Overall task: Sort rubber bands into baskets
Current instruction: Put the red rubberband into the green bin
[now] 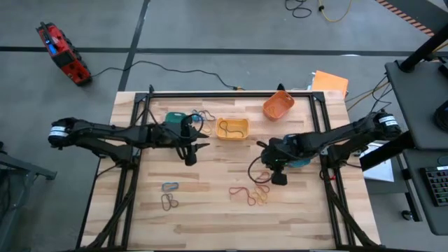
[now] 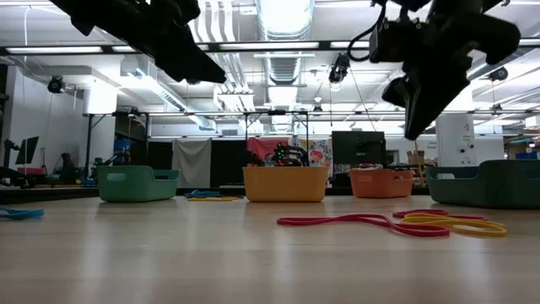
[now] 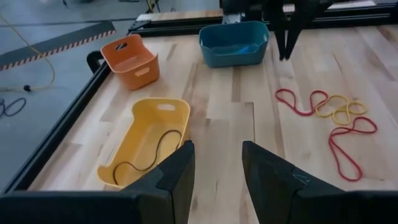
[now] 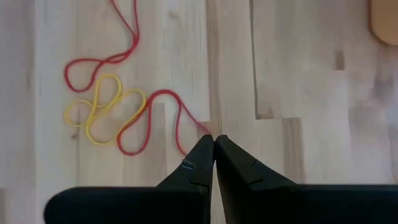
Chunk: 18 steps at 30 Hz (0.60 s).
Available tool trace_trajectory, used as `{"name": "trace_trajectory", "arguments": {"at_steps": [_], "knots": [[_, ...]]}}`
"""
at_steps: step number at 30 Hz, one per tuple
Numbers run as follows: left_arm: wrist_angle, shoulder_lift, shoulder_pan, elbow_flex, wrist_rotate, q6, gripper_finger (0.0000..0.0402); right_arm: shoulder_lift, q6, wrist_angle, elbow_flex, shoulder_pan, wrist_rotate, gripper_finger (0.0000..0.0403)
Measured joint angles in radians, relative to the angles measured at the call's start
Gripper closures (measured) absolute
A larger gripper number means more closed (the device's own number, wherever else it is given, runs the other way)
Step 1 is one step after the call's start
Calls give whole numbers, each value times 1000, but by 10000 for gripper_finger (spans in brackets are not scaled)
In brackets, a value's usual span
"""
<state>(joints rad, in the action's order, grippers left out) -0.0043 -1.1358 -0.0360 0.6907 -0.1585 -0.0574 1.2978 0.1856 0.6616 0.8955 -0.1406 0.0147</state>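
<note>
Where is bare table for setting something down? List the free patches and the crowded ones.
Free: the front strip of the table, and the middle between the blue-brown bands and red-yellow bands. Crowded: the back, around the yellow basket, orange basket and both end effectors.

Four baskets on the table: teal (image 1: 175,120) at about 11 o'clock, yellow (image 1: 232,129) around 12, orange (image 1: 278,105) at 1, blue (image 3: 234,43) at 3. Two arms. Loose rubber bands (image 1: 250,194): too tangled to count properly.
</note>
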Motion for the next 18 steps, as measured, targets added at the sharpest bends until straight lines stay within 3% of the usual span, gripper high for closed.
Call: {"name": "trace_trajectory", "arguments": {"at_steps": [6, 18], "knots": [[4, -5, 0, 0, 0, -8, 283, 73, -1, -83, 0, -3, 17, 378], [4, -5, 0, 0, 0, -12, 283, 214, -43, -158, 1, -58, 11, 278]]}}
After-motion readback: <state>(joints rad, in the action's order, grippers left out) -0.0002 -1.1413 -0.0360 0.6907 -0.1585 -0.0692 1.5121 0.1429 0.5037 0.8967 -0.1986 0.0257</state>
